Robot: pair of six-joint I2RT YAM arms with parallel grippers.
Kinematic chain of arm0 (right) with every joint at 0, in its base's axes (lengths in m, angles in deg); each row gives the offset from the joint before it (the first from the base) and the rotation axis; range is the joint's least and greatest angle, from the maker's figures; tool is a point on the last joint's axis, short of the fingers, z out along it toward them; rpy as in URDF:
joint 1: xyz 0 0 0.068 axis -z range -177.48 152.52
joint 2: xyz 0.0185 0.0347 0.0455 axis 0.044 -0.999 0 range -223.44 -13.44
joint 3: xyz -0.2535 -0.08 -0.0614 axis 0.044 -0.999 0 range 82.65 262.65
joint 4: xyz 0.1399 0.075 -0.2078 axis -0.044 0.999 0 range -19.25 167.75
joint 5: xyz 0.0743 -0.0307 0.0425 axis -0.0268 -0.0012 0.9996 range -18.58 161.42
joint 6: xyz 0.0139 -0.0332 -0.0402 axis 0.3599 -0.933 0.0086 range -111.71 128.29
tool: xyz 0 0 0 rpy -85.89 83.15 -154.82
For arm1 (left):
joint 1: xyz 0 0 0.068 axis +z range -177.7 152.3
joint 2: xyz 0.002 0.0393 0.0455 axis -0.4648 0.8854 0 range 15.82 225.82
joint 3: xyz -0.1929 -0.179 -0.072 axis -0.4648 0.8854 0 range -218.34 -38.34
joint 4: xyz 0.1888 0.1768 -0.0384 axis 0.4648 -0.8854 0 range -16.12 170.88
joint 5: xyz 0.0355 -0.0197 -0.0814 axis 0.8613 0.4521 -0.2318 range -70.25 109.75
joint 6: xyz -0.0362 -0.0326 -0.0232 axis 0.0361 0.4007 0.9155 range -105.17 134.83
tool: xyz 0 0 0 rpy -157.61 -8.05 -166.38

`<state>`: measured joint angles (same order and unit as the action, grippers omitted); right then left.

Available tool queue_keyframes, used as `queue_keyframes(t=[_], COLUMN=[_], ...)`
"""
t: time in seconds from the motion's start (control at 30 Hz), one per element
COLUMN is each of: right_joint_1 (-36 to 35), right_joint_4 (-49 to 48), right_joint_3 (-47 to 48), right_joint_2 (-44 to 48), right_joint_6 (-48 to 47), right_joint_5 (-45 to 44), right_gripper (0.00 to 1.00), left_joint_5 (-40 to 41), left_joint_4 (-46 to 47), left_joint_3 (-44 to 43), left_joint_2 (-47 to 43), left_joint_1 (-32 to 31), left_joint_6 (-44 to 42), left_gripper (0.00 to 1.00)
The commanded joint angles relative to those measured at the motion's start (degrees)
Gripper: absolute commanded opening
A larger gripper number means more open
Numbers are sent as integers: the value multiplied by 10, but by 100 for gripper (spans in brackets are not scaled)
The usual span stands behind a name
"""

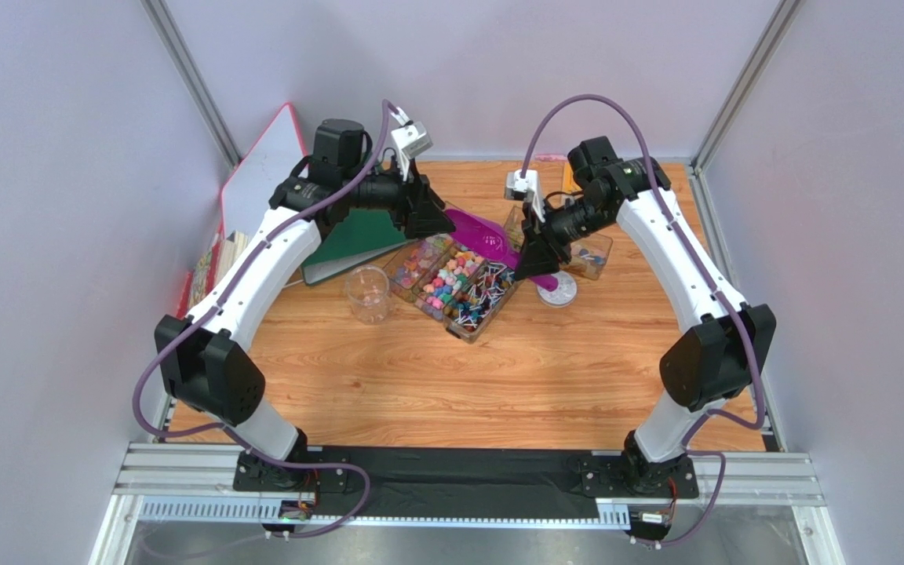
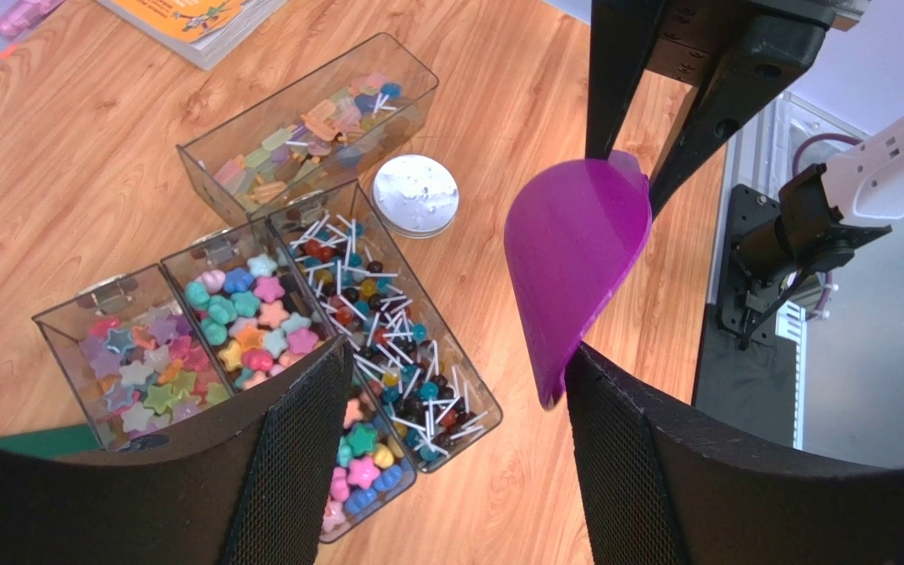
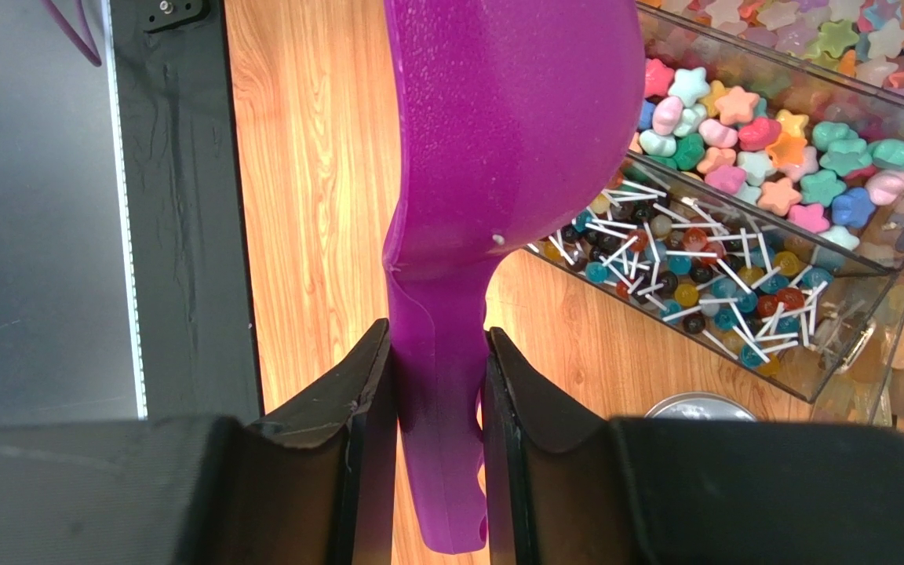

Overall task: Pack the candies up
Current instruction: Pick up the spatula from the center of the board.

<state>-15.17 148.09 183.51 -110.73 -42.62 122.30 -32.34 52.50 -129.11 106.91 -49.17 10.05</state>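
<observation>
- The wooden table (image 1: 563, 377) fills my top view, with both arms reaching in over its far half.
- A green folder (image 1: 357, 241) lies at the far left, partly under my left arm.
- A cluster of clear trays (image 2: 56, 341) sits mid-table with its long compartments side by side. One more clear tray (image 2: 416, 71) lies just beyond it at an angle.
- The purple scoop (image 3: 504, 130) hangs in the air over the cluster, its bowl above the compartment of stick sweets.
- My right gripper (image 3: 439, 341) is clenched on the scoop's handle, one finger pressed to each side.
- My left gripper (image 2: 457, 359) is released, jaws wide. The scoop's lip dips between them close to one finger, and I cannot tell if they touch.
- A clear cup (image 1: 367, 292) stands upright just left of the trays.
- A round silver lid (image 2: 418, 194) lies flat beside the trays.
- The candies (image 2: 245, 324) all lie inside the trays. Pastel stars fill two compartments, lollipops (image 3: 704, 265) on white sticks fill the next, and paler pieces sit in the angled tray.
</observation>
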Motion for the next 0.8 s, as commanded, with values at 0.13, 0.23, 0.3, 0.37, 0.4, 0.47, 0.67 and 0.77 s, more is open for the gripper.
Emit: queue_keyframes(t=[0.13, 0.23, 0.3, 0.37, 0.4, 0.47, 0.67, 0.77], right_joint_1=[-10, -11, -10, -11, -10, -11, -10, -9], right_joint_4=[135, 135, 135, 134, 134, 133, 101, 59], right_joint_3=[15, 14, 13, 8, 7, 4, 3, -9], right_joint_2=[-3, -5, -7, -9, -11, -13, 9, 57], right_joint_6=[-9, -8, -7, -6, -6, -2, 24, 43], right_joint_5=[1, -2, -5, -10, -13, -16, -55, -85], right_gripper=[0, 0, 0, 0, 0, 0, 19, 25], left_joint_5=[-26, -34, -42, -48, -52, -56, -59, -44], left_joint_4=[33, 35, 46, 53, 55, 58, 44, 30], left_joint_3=[-24, -30, -32, -35, -35, -37, -39, -25], left_joint_2=[13, 20, 21, 21, 21, 22, 17, 10], left_joint_1=[-12, -12, -13, -15, -17, -20, -27, -27], left_joint_6=[1, 1, 9, 14, 16, 17, 12, 3], left_gripper=[58, 51, 47, 44, 43, 41, 0, 0])
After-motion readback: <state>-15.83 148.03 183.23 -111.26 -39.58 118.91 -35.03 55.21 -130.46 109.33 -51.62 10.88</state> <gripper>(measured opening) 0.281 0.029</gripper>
